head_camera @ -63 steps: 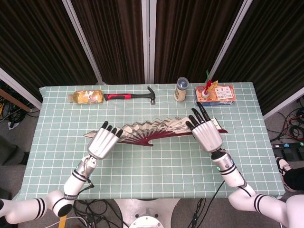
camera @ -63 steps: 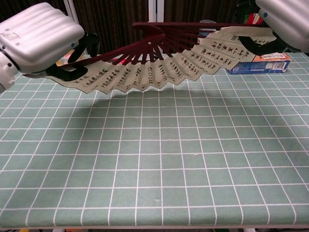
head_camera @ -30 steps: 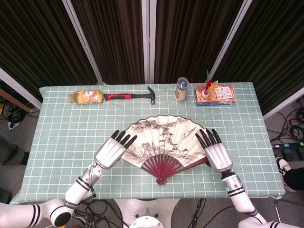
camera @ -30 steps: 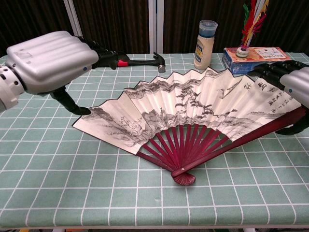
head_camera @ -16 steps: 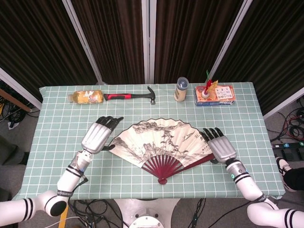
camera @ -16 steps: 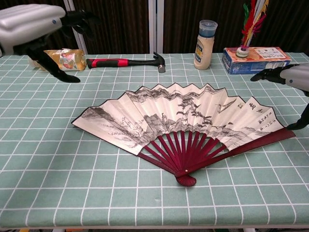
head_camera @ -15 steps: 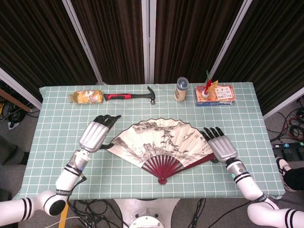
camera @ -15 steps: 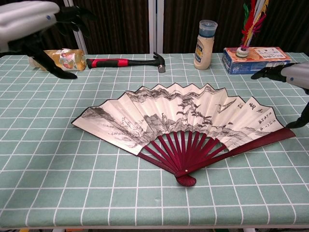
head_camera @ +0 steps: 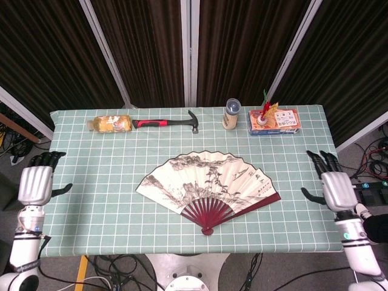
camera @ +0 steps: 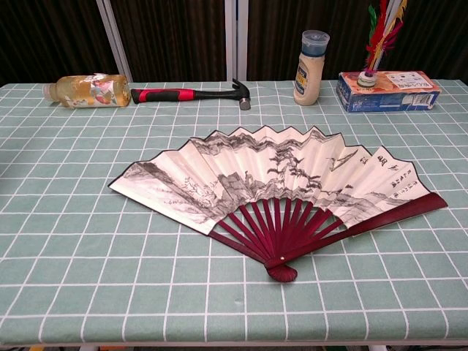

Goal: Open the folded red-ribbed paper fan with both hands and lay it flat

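Head view shows the fan (head_camera: 209, 185) spread fully and lying flat near the middle of the table (head_camera: 85, 182), a little toward the front edge. Its paper leaf is cream with an ink landscape and a thin dark border; the pleats show as shallow folds along the scalloped upper edge. The red ribs converge to a pivot at the bottom, pointing toward the robot, and the two outer guard sticks lie along the straight edges, the right one reaching farther out as a red bar. In the chest view the fan (camera: 281, 190) rests directly on the green checked cloth, with dark characters near its right end.

Neither hand touches it. The left hand (head_camera: 35, 182) is over the table's left edge, fingers apart and holding nothing. The right hand (head_camera: 336, 188) is over the right edge, fingers likewise spread and empty. Both are well apart from the fan, and neither appears in the chest view.

Along the far edge lie a bottle (head_camera: 110, 123) on its side at the left, a hammer (head_camera: 167, 122) with a red and black handle just beside it, an upright tube (head_camera: 232, 114), and a box (head_camera: 274, 121) with a feathered item on top at the right. All of these are well apart from the fan's top edge. Bare cloth lies on both sides of the fan and between it and the far row.
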